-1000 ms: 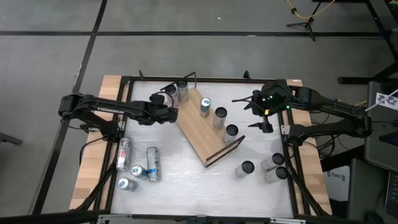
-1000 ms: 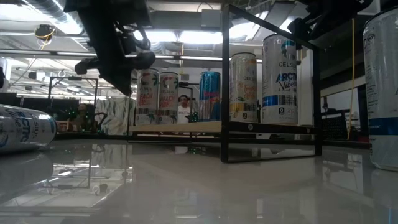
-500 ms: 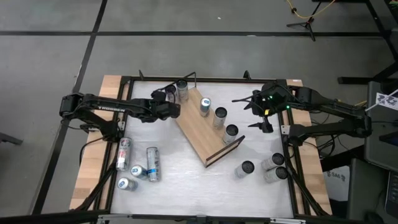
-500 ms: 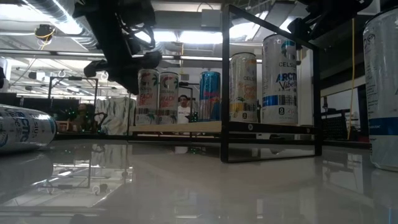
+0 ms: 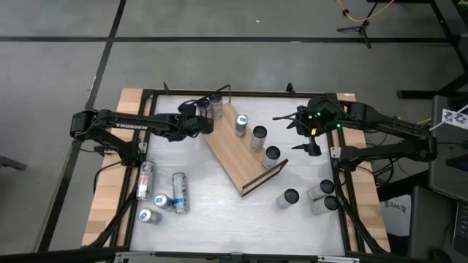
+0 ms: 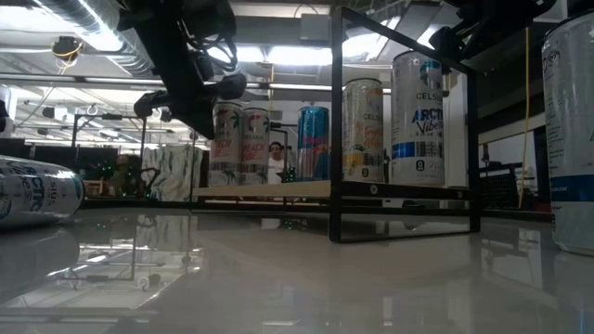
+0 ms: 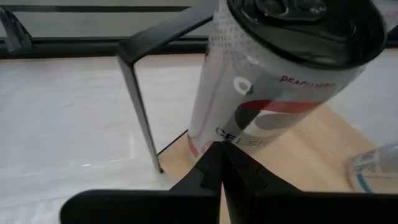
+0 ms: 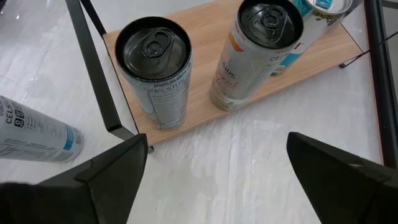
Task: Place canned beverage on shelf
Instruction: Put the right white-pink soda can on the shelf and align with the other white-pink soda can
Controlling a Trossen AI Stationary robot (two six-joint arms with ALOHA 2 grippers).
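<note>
High view: the left claw is shut and empty beside a Celsius can at the shelf's eleven-o'clock end, while the right claw, spread wide, waits at three o'clock.

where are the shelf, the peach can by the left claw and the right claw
shelf (image 5: 232, 152): high view, bare board.
peach can (image 7: 273, 93): left wrist view, printed side wall.
left claw (image 5: 207, 123): high view, fingertips.
right claw (image 5: 291, 121): high view, between fingertips.

5 cans upright on shelf, mid-table.
</note>
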